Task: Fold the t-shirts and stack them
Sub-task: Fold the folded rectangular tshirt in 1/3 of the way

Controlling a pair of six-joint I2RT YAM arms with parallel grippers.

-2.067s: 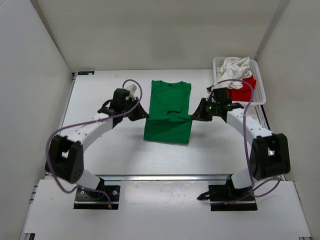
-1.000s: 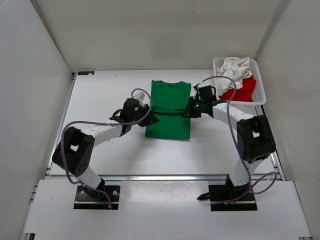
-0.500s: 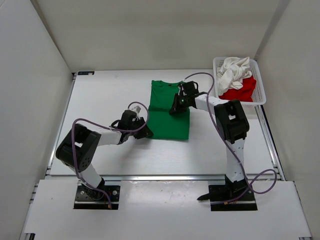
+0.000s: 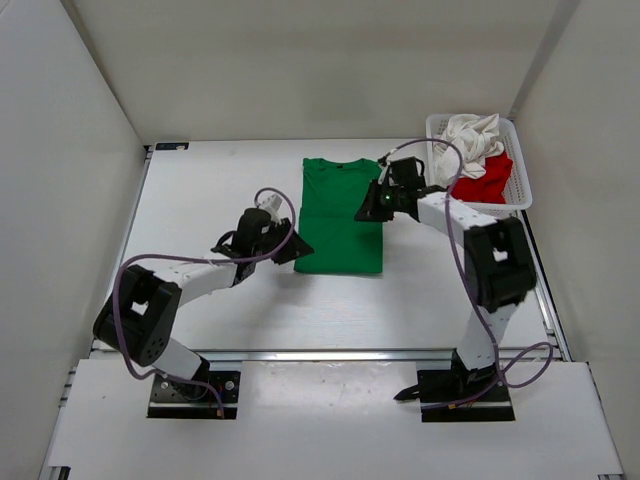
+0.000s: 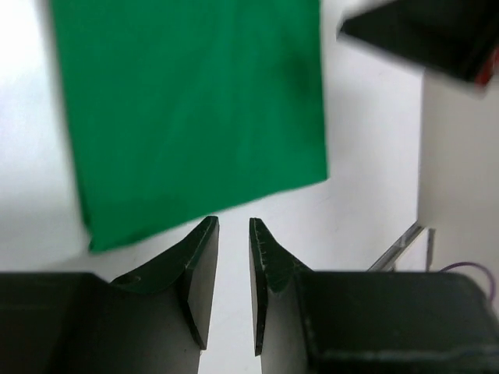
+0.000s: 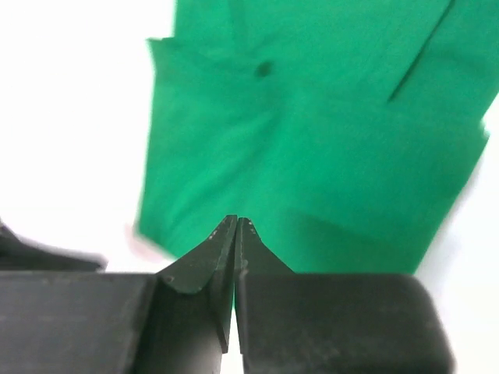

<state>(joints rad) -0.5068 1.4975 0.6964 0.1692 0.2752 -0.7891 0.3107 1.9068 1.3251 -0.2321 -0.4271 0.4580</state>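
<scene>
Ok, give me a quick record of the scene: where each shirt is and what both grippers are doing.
green t-shirt: folded narrow, flat on table
white t-shirt: crumpled in basket
red t-shirt: in basket, beside white one
left gripper: slightly open, empty, by green t-shirt's near-left corner
right gripper: shut, over green t-shirt's right edge

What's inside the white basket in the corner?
A crumpled white shirt sits on top of a red shirt. The white one covers part of the red one, and together they hide the bottom of the basket, so anything underneath can't be seen.
</scene>
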